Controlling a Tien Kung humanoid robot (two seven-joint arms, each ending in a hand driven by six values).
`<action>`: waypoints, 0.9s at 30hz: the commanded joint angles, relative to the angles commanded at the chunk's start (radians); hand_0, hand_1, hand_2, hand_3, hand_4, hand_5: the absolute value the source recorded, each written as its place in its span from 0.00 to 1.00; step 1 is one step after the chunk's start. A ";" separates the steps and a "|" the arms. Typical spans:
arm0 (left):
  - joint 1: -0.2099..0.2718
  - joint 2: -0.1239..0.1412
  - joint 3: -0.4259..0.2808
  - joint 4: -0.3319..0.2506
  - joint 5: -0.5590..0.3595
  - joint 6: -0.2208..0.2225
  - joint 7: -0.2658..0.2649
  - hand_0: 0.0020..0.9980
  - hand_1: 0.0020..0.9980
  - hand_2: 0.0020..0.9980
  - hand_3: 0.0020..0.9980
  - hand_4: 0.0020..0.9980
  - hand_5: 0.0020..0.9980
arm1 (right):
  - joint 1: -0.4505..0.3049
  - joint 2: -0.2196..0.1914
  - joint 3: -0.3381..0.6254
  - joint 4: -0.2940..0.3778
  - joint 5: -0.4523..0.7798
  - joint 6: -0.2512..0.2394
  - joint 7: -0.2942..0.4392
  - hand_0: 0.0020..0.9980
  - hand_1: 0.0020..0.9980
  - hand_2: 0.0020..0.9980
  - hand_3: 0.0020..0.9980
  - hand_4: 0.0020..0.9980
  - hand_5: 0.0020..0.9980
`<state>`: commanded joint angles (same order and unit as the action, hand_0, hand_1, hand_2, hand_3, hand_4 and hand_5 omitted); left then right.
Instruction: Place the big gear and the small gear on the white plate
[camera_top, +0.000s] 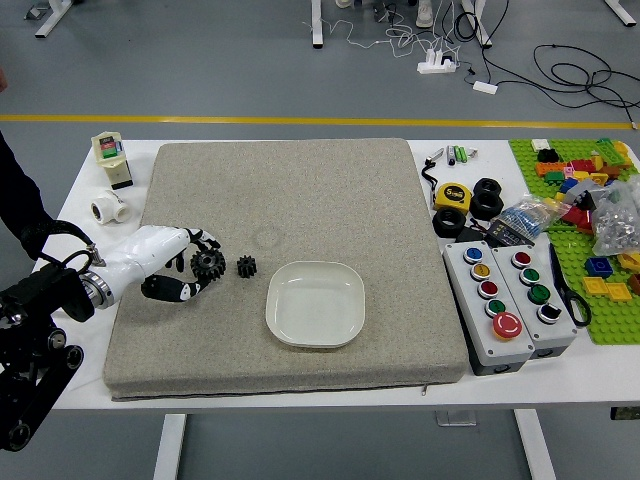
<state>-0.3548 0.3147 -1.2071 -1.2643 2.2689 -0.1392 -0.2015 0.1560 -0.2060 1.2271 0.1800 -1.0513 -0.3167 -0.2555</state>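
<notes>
Big black toothed gear (208, 264) is enclosed by the white-and-black left hand (152, 255) over the left part of the grey fabric mat (270, 200). Fingers are partly curled around it, the thumb set on the near side; whether it is lifted cannot be told. Small black toothed gear (247, 266) is seen just beside, ungrasped, between big gear and white rounded-square plate (316, 304), which is placed nearer the mat's near edge.

Black arm (40, 310), silver wrist ring (97, 290), black-and-white hand (152, 262), looping black cables (74, 232).
</notes>
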 joint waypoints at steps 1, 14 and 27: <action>0.000 0.001 0.004 -0.021 0.000 -0.002 0.002 0.28 0.34 0.40 0.50 0.00 0.00 | 0.000 0.000 0.000 0.000 0.000 0.000 0.000 0.60 0.61 0.70 0.55 0.75 0.66; -0.030 -0.008 0.226 -0.230 0.000 0.005 0.037 0.28 0.35 0.41 0.50 0.01 0.00 | 0.003 0.000 -0.002 0.000 0.003 -0.001 -0.001 0.60 0.61 0.70 0.56 0.75 0.66; -0.064 -0.076 0.350 -0.095 0.000 0.072 0.059 0.39 0.56 0.71 0.74 0.97 0.29 | 0.002 0.000 -0.007 0.000 0.007 -0.001 0.000 0.60 0.61 0.70 0.56 0.75 0.66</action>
<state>-0.4187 0.2383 -0.8568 -1.3592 2.2689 -0.0670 -0.1423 0.1575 -0.2057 1.2197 0.1800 -1.0447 -0.3172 -0.2560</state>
